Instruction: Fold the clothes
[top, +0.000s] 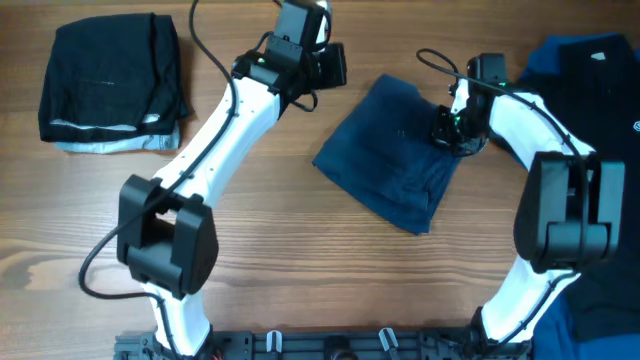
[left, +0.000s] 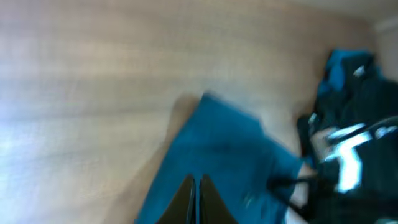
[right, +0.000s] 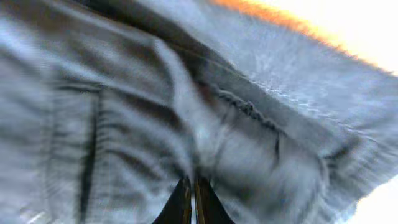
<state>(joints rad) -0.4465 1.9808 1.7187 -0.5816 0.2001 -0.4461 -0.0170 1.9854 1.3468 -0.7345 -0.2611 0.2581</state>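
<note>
The navy shorts (top: 390, 150) lie folded into a tilted square on the table (top: 300, 260), right of centre in the overhead view. The step in hand looks like finishing or tidying that fold. The right gripper (top: 450, 128) sits on the upper right edge of the shorts with its jaws closed. In its wrist view the fingertips (right: 180, 205) meet against rumpled fabric beside a seam, and I cannot tell whether any cloth is pinched between them. To do this well, I judge, it should take one clean edge rather than a stray crease. It should then carry that edge low and level so the layers beneath do not drag or skew. The right arm rises from the lower right with its elbow bent, the wrist turned left and pitched down onto the cloth. The left arm stretches diagonally from lower left to upper centre. The left gripper (top: 335, 65) is closed on nothing and hangs just beyond the shorts' upper left corner; its own view is blurred. It could usefully pin that corner. A folded stack (top: 110, 80) rests at upper left, and more garments (top: 600, 60) lie at the right edge.
</note>
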